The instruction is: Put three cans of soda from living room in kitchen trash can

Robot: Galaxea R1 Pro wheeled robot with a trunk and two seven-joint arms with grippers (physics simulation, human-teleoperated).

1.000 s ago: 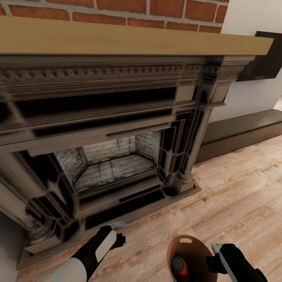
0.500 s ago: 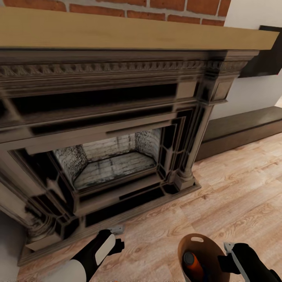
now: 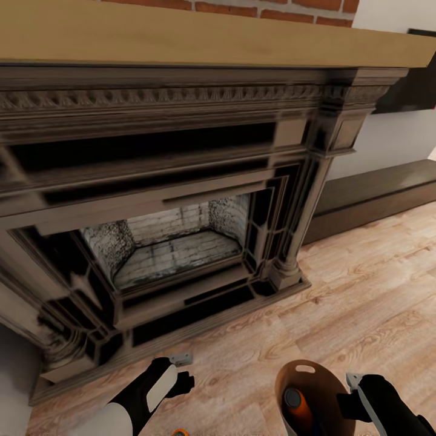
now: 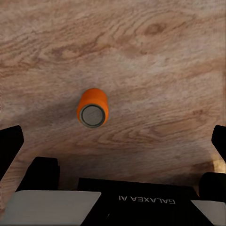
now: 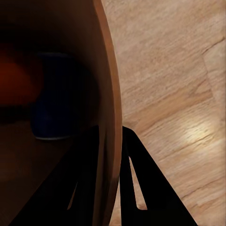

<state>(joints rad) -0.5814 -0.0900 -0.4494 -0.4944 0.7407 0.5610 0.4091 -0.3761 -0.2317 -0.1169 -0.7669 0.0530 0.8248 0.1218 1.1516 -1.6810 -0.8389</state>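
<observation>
Location: we are in the living room, facing the fireplace (image 3: pixel 169 242) on the wood floor (image 3: pixel 375 290); the kitchen is not reached.
Trash can: the copper-brown trash can (image 3: pixel 315 378) hangs at the head view's lower edge, carried at its rim by the right end effector (image 3: pixel 354 393).
Right end effector: clamped on the bin wall; the right wrist view shows 1 finger inside the wall (image 5: pixel 110 117) and 1 outside.
Cans binned: we count 2 inside, an orange can (image 3: pixel 297 407) seen from the head and a blue can (image 5: pixel 52 96) seen dimly from the right wrist.
Can outstanding: the third can (image 4: pixel 92 108), orange, stands upright on the floor below the left end effector (image 4: pixel 113 141).
Left end effector: jaws spread wide, well clear of the can on both sides, holding nothing.
Progress: we judge 2 of 3 cans collected; left are the last pick-up, its drop into the bin, and the carry to the kitchen.
Hard to make out: the bin interior is very dark, the blue can only a shadowed shape; the bin's lower half is cut off by the head view's edge; the third can there is just an orange sliver.
</observation>
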